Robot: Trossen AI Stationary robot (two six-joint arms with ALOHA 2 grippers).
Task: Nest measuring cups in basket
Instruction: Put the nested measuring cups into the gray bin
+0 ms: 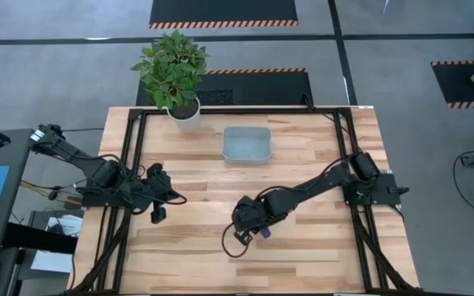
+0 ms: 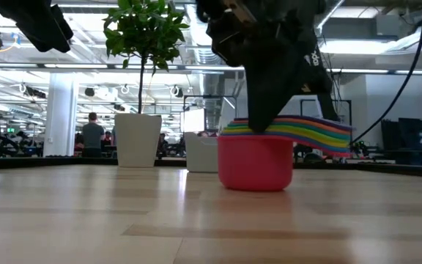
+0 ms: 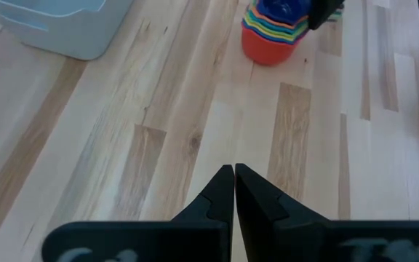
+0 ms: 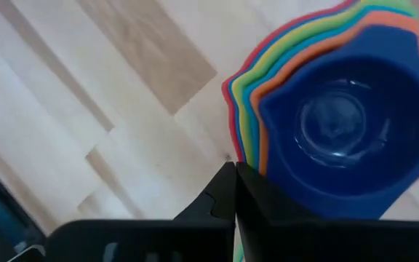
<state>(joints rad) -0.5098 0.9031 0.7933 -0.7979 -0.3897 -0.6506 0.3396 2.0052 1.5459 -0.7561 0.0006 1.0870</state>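
Observation:
The measuring cups (image 2: 256, 163) are nested in one stack at the table's near middle, the red one outermost and the dark blue one (image 4: 348, 124) innermost. Their flat handles (image 2: 321, 133) fan out toward the table's right. The stack also shows in the left wrist view (image 3: 271, 33). My right gripper (image 4: 235, 175) is shut at the stack's left rim. My left gripper (image 3: 234, 178) is shut and empty over the table's left part (image 1: 158, 200). The basket (image 1: 247, 145) stands empty at the far middle. My right gripper's shut fingers (image 2: 258, 110) point down and meet the nested cups at the rims on the stack's left side (image 4: 233, 149). Whether they grip or press on the rims or only stand against them, I cannot tell. The stack is upright.
A white plant pot (image 1: 184, 116) with a leafy plant stands at the far left, beside the basket (image 3: 57, 25). Bare wood lies between the stack and the basket. Black frame rails (image 1: 130, 164) run along the table's left and right sides. A person (image 2: 91, 136) stands far off in the room.

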